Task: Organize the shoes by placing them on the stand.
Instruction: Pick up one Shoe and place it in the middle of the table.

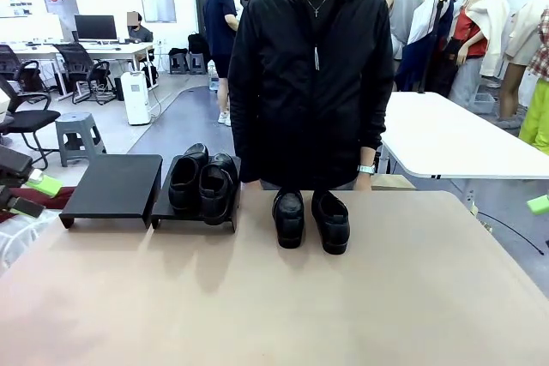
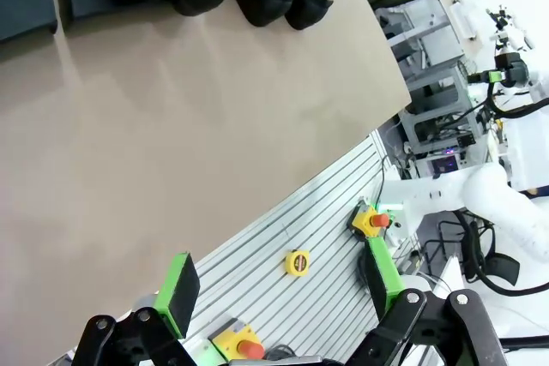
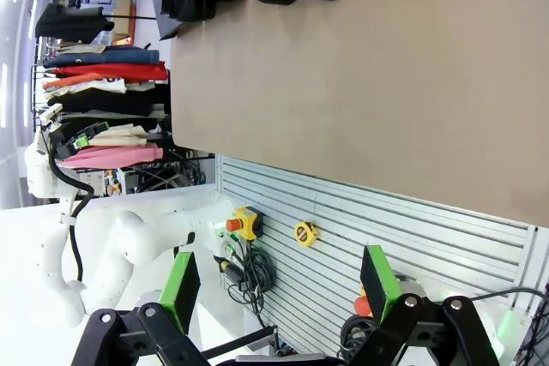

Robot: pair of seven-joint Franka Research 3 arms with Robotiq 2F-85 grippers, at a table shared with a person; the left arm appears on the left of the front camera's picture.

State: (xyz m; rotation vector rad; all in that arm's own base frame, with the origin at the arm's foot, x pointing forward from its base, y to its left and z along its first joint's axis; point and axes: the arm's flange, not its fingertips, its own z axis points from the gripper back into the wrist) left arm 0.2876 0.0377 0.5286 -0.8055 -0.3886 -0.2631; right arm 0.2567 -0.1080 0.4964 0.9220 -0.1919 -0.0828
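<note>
The stand [image 1: 103, 203] sits at the far left of the table [image 1: 412, 297] as two black platforms side by side. The left platform [image 1: 116, 179] has its flat top fully exposed. The right platform [image 1: 193, 216] carries the first shoe [image 1: 184, 182] and the second shoe [image 1: 216, 188], which touch each other with heels toward the robot. The third shoe [image 1: 289, 216] and the fourth shoe [image 1: 330, 222] rest directly on the table, just right of the stand. They lie just beside each other, heels toward the robot, in front of the person [image 1: 309, 75] standing at the far edge. In the left wrist view, the left gripper [image 2: 281, 285] hangs off the near side of the table, above a slatted base [image 2: 326, 203]. Its green pads [image 2: 180, 293] are spread wide with nothing between them. A yellow tape measure [image 2: 298, 261] and a red-capped stop button [image 2: 371, 220] lie on the base. In the right wrist view, the right gripper [image 3: 280, 287] is likewise off the table, above the base. Its jaws are spread wide and grip nothing, and the shoes appear at the top edge, well apart from it.
</note>
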